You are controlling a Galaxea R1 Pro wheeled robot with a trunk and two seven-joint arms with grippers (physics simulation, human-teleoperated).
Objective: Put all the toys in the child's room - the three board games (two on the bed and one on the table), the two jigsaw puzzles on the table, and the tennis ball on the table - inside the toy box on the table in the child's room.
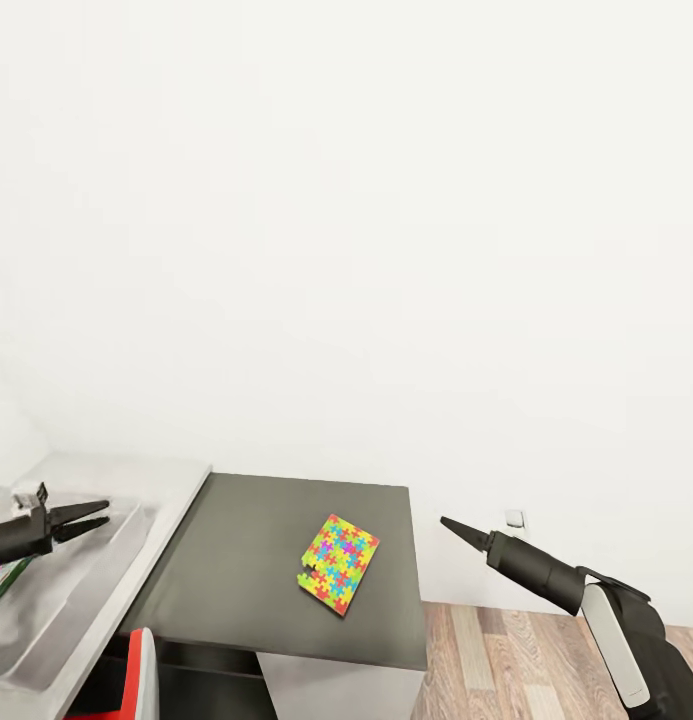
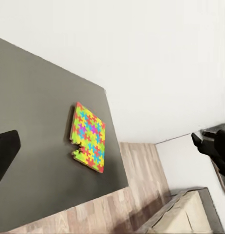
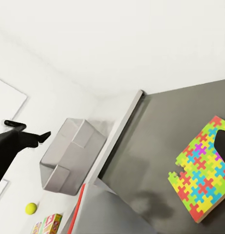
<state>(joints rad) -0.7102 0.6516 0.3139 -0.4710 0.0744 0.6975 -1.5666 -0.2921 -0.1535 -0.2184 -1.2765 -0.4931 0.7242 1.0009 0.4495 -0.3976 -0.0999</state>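
Observation:
One jigsaw puzzle point(image 1: 338, 563), a multicoloured square with a notched edge, lies flat on the dark-grey counter point(image 1: 236, 570). It also shows in the left wrist view as the puzzle point(image 2: 88, 139) and in the right wrist view as the puzzle point(image 3: 204, 171). The grey toy box point(image 1: 81, 580) stands on the light-grey table point(image 1: 136, 472) at the left. My left gripper point(image 1: 106, 512) hovers over the box, fingers slightly apart and holding nothing. My right gripper point(image 1: 448, 523) hangs right of the counter with its fingers wide apart. Beyond the toy box point(image 3: 73, 156) lie the tennis ball point(image 3: 30, 208) and a colourful board game point(image 3: 46, 225).
A green-edged flat box point(image 1: 1, 582) shows at the toy box's left end. A red chair point(image 1: 141, 665) stands below the table edge. Wood-plank floor point(image 1: 506, 650) lies right of the counter, with a white wall behind. A low cream bed point(image 2: 190, 214) sits across the floor.

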